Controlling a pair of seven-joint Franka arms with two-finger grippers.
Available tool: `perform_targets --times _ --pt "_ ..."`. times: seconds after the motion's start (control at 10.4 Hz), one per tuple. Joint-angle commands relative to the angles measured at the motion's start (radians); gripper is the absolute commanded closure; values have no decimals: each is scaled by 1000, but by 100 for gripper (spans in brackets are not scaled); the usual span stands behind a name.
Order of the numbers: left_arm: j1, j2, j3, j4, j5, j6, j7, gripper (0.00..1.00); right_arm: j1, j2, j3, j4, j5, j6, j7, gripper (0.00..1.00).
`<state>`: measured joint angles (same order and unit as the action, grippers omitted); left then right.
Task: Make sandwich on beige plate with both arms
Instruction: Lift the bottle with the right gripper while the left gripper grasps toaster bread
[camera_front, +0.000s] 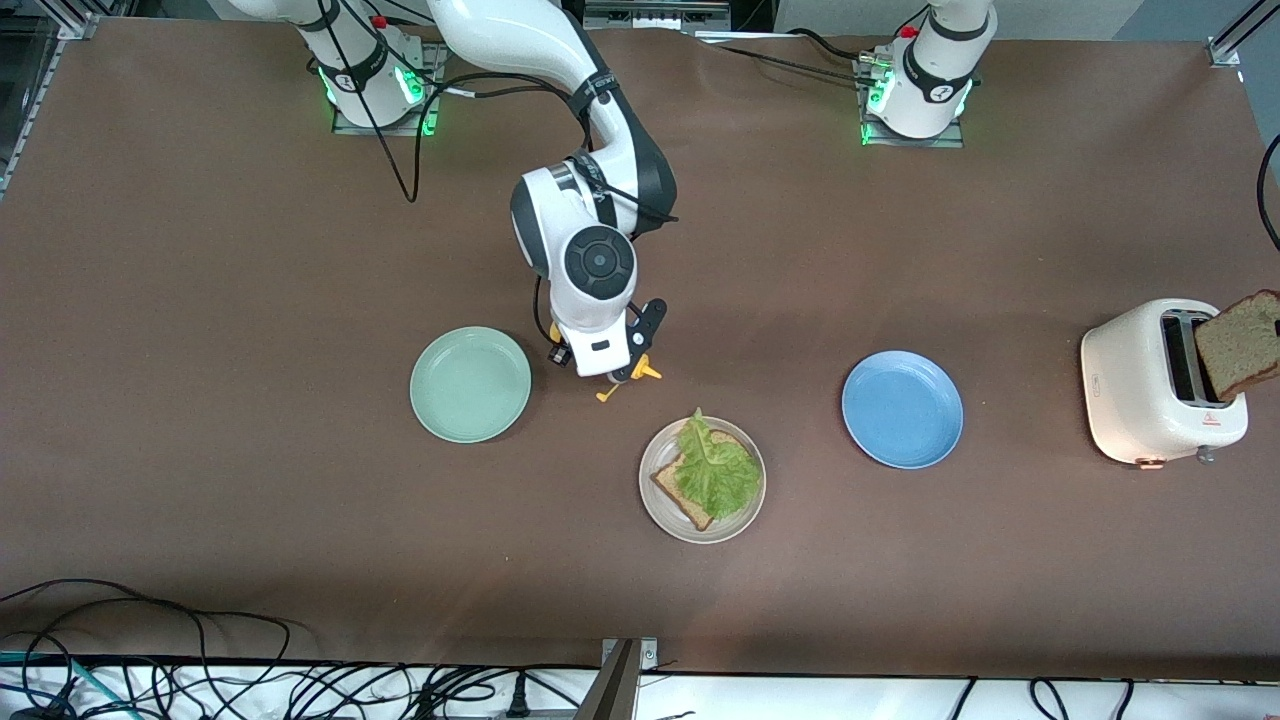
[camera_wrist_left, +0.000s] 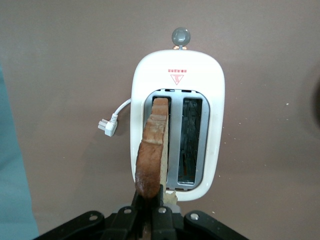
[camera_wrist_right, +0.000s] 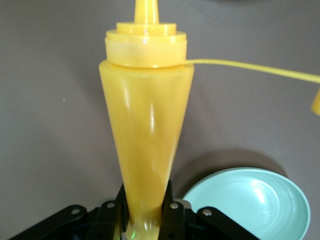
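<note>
Over the toaster (camera_wrist_left: 176, 125), left end effector (camera_wrist_left: 148, 210) clamped on a toast slice (camera_wrist_left: 151, 155) by its upper edge: light, stiff, crumbly, so grip gently. Right end effector (camera_wrist_right: 145, 215) clamped on yellow bottle (camera_wrist_right: 146, 125), beside the mint-green plate (camera_front: 470, 384). Beige plate (camera_front: 662, 510) holds toast and limp lettuce (camera_front: 712, 465).

A white toaster (camera_front: 1150, 385), blue plate (camera_front: 902, 408), mint-green plate (camera_front: 470, 383) and yellow squeeze bottle (camera_wrist_right: 145, 125).
</note>
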<state>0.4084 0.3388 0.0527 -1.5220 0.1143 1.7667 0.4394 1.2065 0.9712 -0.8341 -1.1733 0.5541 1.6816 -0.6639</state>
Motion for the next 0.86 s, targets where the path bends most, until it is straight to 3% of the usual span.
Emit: perform_targets --times 0.0,0.38,0.77 --pt "0 -47 -11 -7 11 -44 9 100 -5 150 -37 165 3 16 61 100" --pt "-3 -80 -24 6 -58 -82 -7 100 -21 218 -25 167 75 232 66 100" --pt "-10 -81 -45 6 -99 -90 -64 100 -24 231 -23 164 75 231 55 100"
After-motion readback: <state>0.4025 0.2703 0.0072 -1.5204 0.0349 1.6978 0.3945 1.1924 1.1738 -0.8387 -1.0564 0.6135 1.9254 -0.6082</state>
